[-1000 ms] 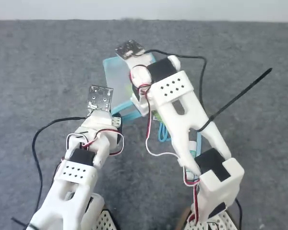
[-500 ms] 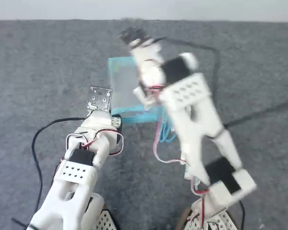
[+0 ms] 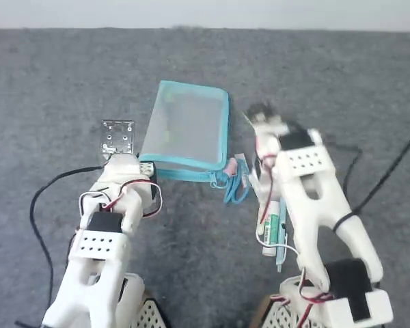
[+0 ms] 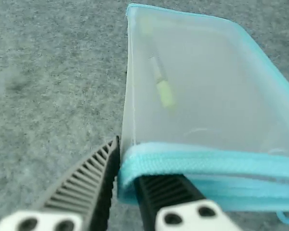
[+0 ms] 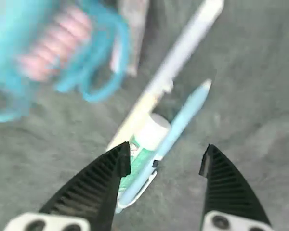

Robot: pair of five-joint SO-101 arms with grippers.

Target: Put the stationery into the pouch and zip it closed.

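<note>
While left gripper (image 4: 127, 166) pinches pouch (image 4: 197, 96) corner (zipper edge), right gripper (image 5: 167, 147) gapes over pen (image 5: 179, 126).

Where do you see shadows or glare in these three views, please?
High view: soft, even light, only faint shadows on the table, no glare on the pouch. Left wrist view: a pale sheen across the pouch's clear face, its contents showing through, beyond the left tool gripping its edge. Right wrist view: a small dark shadow under the stationery at the open right tool.
</note>
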